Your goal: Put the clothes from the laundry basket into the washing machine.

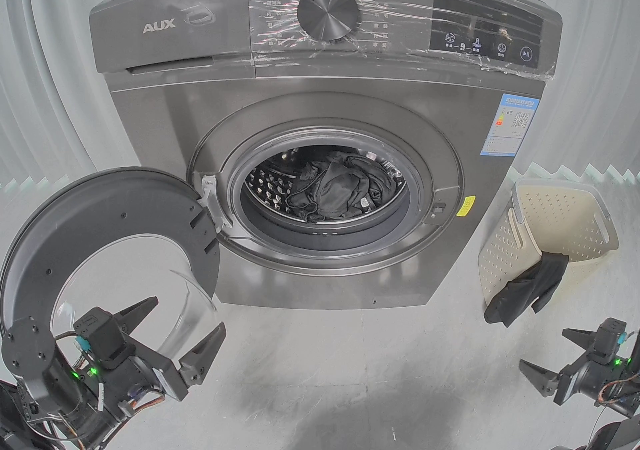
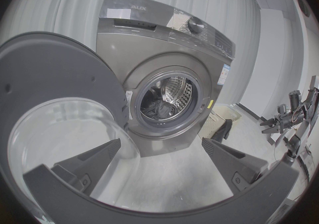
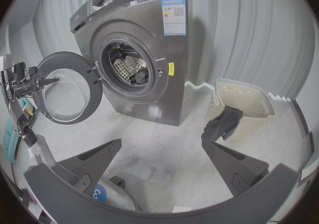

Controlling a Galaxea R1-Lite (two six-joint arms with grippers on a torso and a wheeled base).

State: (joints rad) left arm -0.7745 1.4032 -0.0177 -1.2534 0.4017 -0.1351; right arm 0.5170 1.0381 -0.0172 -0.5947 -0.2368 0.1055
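Currently, left pincer (image 1: 187,317) hangs low before the open door (image 1: 100,205), spread apart; right pincer (image 1: 543,348) sits low near the basket (image 1: 567,218), also apart. One garment (image 1: 530,288) drapes over the basket's rim; clothes (image 1: 337,188) lie in the drum (image 1: 267,185).

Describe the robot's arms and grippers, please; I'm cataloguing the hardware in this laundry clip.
The left gripper and right gripper are matte dark grey, each with two wedge-shaped fingers tapering to points, ribbed on the inner faces. Blocky black wrist housings carry small green lights and loose thin wires, some orange. The left arm has a round grey joint cap with screws.
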